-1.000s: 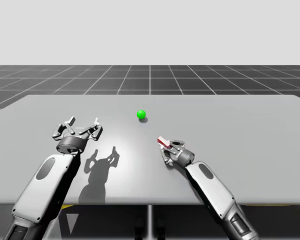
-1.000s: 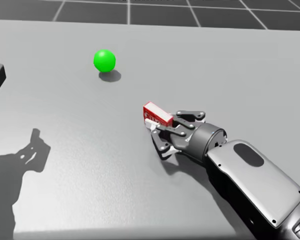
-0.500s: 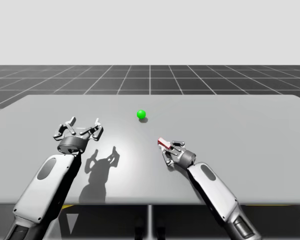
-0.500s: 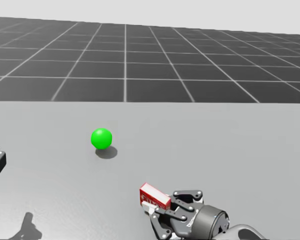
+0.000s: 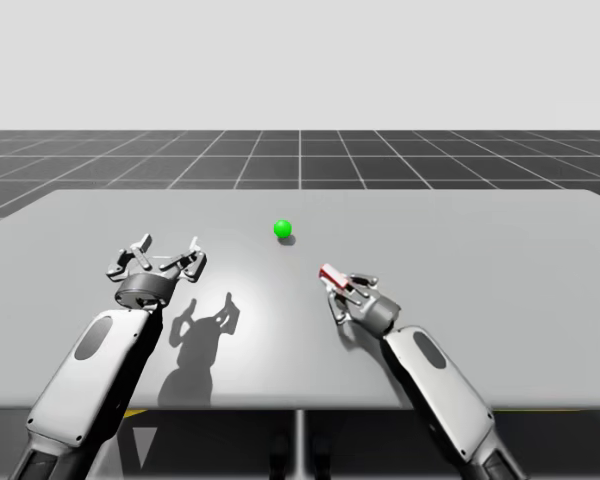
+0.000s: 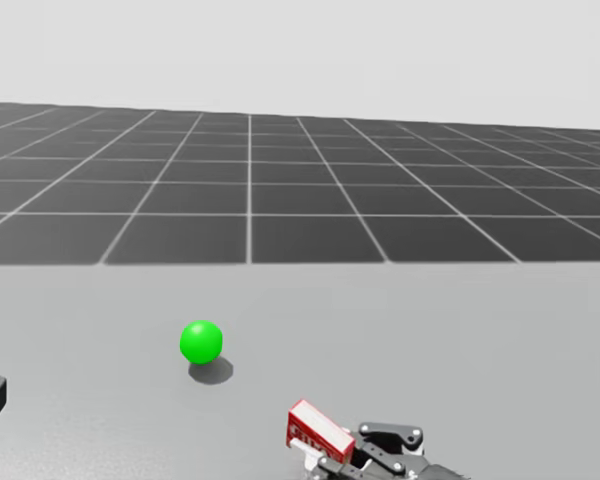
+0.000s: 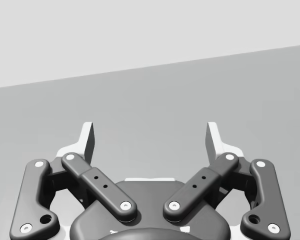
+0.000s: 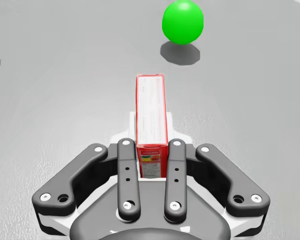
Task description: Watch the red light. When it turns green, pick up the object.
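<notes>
The light, a small ball (image 5: 282, 229), glows green on the grey table (image 5: 500, 260), left of centre; it also shows as the green ball (image 6: 201, 341) in the head view and as the ball (image 8: 182, 22) ahead of my right gripper. My right gripper (image 5: 342, 285) is shut on a small red box (image 5: 331, 274), holding it a little above the tabletop. The red box (image 8: 151, 110) sticks out forward between the fingers, narrow side up. In the head view the box (image 6: 318, 431) sits low, right of the ball. My left gripper (image 5: 166, 252) hovers open at the table's left, holding nothing (image 7: 151, 137).
The grey tabletop stretches wide around both arms, with its far edge (image 5: 300, 191) behind the ball and its front edge (image 5: 280, 405) near my forearms. A dark gridded floor (image 6: 250, 200) lies beyond.
My head has turned upward, so the head view now takes in more floor and horizon. My right arm has drawn slightly right and raised the red box. The left arm has not moved.
</notes>
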Controlling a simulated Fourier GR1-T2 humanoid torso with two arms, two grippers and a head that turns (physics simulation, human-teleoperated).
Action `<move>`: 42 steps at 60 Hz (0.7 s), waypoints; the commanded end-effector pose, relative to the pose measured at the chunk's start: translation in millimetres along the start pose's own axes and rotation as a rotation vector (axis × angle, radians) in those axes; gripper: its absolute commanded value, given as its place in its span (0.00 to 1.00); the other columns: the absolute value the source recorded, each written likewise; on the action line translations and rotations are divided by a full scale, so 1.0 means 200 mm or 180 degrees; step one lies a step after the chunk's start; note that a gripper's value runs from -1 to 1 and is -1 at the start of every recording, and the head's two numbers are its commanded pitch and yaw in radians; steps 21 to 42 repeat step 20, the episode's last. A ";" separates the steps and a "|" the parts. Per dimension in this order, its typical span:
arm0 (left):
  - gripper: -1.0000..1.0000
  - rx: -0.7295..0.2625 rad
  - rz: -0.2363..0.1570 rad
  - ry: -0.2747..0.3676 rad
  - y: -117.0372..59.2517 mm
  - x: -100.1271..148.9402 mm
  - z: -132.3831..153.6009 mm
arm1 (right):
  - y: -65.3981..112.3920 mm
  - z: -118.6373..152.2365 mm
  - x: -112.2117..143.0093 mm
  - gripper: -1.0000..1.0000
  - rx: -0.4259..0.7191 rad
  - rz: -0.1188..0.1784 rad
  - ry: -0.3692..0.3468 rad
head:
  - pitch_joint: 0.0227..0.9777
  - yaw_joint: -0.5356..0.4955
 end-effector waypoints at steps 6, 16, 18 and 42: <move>0.00 0.0000 0.0007 -0.0005 0.00 0.00 -0.01 | -0.11 0.00 0.37 1.00 -0.0462 0.0048 -0.0672 | 0.39 0.41; 0.00 -0.0005 0.0006 -0.0006 0.00 0.00 -0.01 | -0.17 0.05 0.66 1.00 -0.0679 0.0048 -0.1214 | 0.39 0.42; 0.00 -0.0005 0.0004 -0.0008 0.00 0.00 -0.01 | -0.19 0.07 0.75 1.00 -0.0716 0.0041 -0.1389 | 0.39 0.42; 0.00 -0.0007 0.0004 -0.0008 0.00 0.00 -0.01 | -0.20 0.09 0.80 1.00 -0.0723 0.0011 -0.1466 | 0.39 0.42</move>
